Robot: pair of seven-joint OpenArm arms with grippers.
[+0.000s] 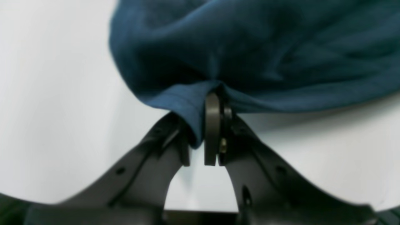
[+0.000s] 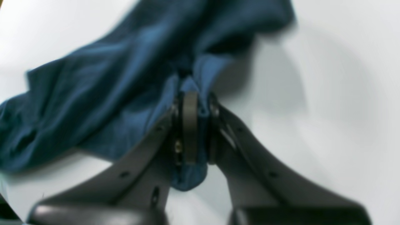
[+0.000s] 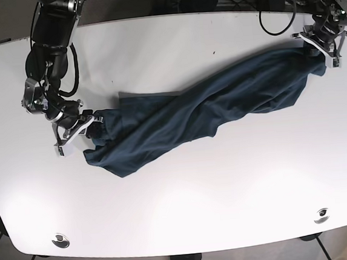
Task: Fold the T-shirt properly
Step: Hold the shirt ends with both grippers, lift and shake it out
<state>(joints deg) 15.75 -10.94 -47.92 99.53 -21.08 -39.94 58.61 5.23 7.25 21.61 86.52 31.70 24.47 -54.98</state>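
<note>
**Both grippers pinching the T-shirt at opposite ends**

We are looking at a dark blue T-shirt (image 3: 202, 112) that is lying stretched in a long, bunched diagonal band across the white table (image 3: 181, 214), running from the lower left of the base view up toward the far right corner.

Our left gripper (image 1: 204, 125) is clamping the shirt's hemmed edge: its jaws are standing nearly together, with a fold of stitched fabric squeezed between the pads and a short tail of cloth hanging down past them. The rest of the shirt is billowing in rumpled folds just beyond the fingertips. In the base view this gripper (image 3: 321, 47) is sitting at the band's upper right end, close to the table's edge.

Our right gripper (image 2: 200, 125) is likewise closing tightly on the garment: blue cloth is filling the narrow gap between the jaws and poking out below them, while the body of the shirt is trailing away to the upper left in that wrist view. In the base view this gripper (image 3: 88, 124) is gripping the band's lower left end, where the fabric is gathering into a thick wad.

Both wrist views are blurring somewhat, so we cannot tell which part of the shirt each gripper is holding.
</note>
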